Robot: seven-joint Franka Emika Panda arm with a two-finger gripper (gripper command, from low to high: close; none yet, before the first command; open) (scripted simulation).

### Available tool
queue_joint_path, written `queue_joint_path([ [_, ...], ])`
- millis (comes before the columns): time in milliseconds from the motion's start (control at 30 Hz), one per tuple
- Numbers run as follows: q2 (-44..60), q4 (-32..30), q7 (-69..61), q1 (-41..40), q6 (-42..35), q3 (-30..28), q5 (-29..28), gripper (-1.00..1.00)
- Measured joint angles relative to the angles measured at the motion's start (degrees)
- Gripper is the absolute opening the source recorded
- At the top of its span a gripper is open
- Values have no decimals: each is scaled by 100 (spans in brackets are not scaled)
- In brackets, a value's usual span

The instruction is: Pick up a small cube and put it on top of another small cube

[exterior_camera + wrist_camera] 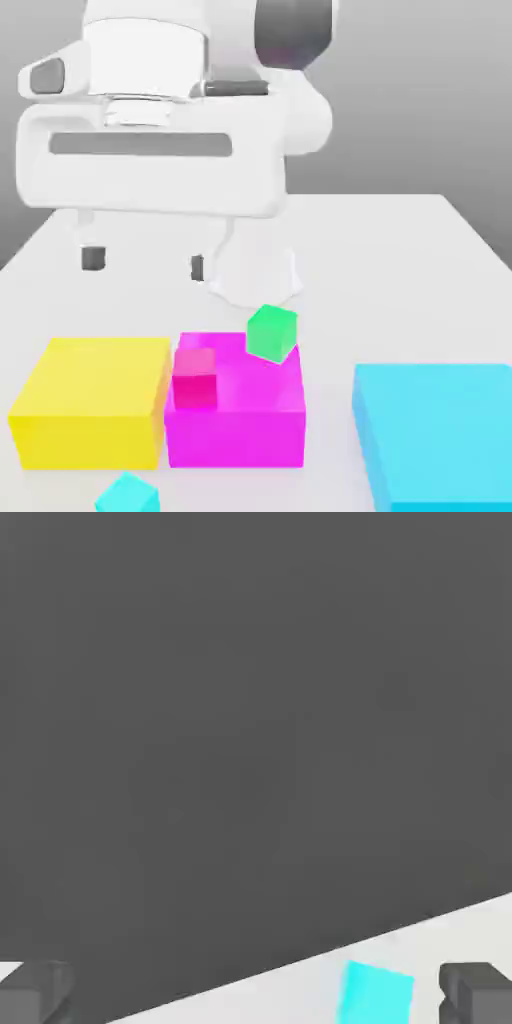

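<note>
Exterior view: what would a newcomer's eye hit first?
Probably the magenta block in the lower middle, with a small green cube and a small crimson cube on or over it. Next, the yellow block beside it and the big cyan block at the view's right. Above, the white hand hangs open, holding nothing.

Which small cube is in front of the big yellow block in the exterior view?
The small cyan cube, nearest the camera; the small crimson cube and small green cube appear at the big magenta block.
</note>
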Motion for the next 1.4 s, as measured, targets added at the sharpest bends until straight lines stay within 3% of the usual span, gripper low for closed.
queue_joint_path([
  [333, 2083, -6, 284, -293, 636, -153, 243, 0],
  [500, 3124, 171, 209, -417, 1348, -46, 410, 0],
  [533, 3228, 193, 198, -433, 1427, -28, 426, -100],
  [733, 3281, 204, 196, -442, 1471, -18, 430, -100],
  [933, 2292, -37, 298, -346, 725, -134, 262, -100],
  [1400, -618, -1518, -97, -89, -692, -17, -152, -100],
])
